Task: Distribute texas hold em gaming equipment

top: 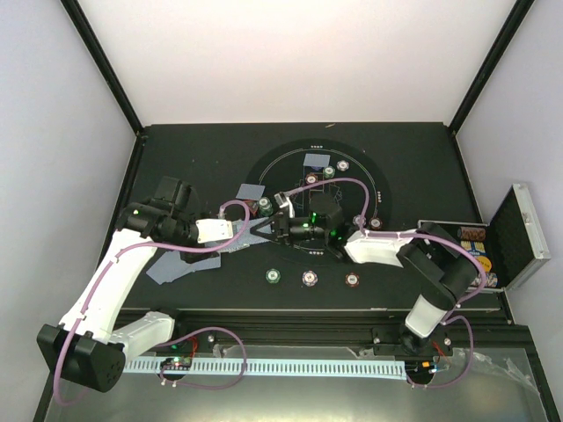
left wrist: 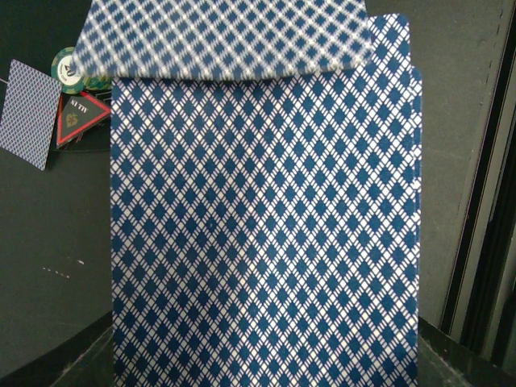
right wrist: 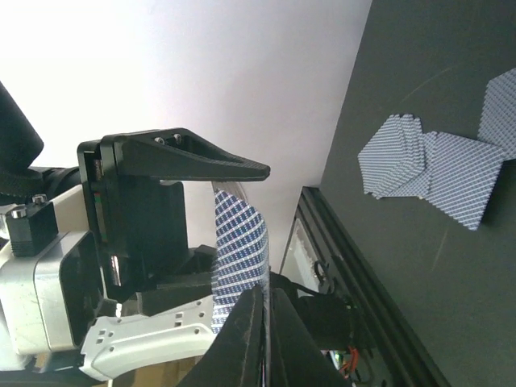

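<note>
Right wrist cam: right gripper (right wrist: 260, 298) pinched tight on a playing card (right wrist: 238, 242), mid-table; left gripper (top: 215, 243) grip, can't tell.

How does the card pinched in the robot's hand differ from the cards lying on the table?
The held card is bowed and roughly level above the table, gripped by the right hand; the table cards lie flat. The held card looks single; the table cards overlap in a fan. Both show the same blue-and-white diamond back.
</note>
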`<state>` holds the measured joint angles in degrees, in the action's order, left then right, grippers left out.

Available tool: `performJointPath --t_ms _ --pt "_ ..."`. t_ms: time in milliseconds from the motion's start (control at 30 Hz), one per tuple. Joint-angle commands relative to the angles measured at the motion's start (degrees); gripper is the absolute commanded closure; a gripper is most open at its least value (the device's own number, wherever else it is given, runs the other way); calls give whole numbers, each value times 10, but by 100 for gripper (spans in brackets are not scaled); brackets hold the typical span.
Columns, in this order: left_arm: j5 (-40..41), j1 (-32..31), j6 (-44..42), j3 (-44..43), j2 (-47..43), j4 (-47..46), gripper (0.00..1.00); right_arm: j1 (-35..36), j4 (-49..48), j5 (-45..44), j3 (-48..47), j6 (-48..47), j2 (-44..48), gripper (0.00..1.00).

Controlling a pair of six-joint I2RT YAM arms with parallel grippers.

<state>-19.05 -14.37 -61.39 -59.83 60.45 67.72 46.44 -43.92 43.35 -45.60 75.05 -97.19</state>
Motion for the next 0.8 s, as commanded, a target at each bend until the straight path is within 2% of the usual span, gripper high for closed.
performJointPath --t_ms 0,133,333,500,600,767 --pt "-22 1 -10 -14 -7 -5 98 -19 38 -10 22 -19 24 98" --pt "-18 1 -10 -13 -7 -5 98 -57 74 4 38 -52 57 99" --pt "-14 1 -11 -16 -7 -2 99 -184 218 8 68 -153 99 99" --pt "-13 1 -11 -18 -7 0 99 -263 354 -15 63 -263 78 99" --pt "-13 1 -12 -18 -9 2 98 -276 370 -28 82 -285 61 99" --pt "-13 1 -13 -18 -11 3 98 -275 323 -26 140 -266 63 99"
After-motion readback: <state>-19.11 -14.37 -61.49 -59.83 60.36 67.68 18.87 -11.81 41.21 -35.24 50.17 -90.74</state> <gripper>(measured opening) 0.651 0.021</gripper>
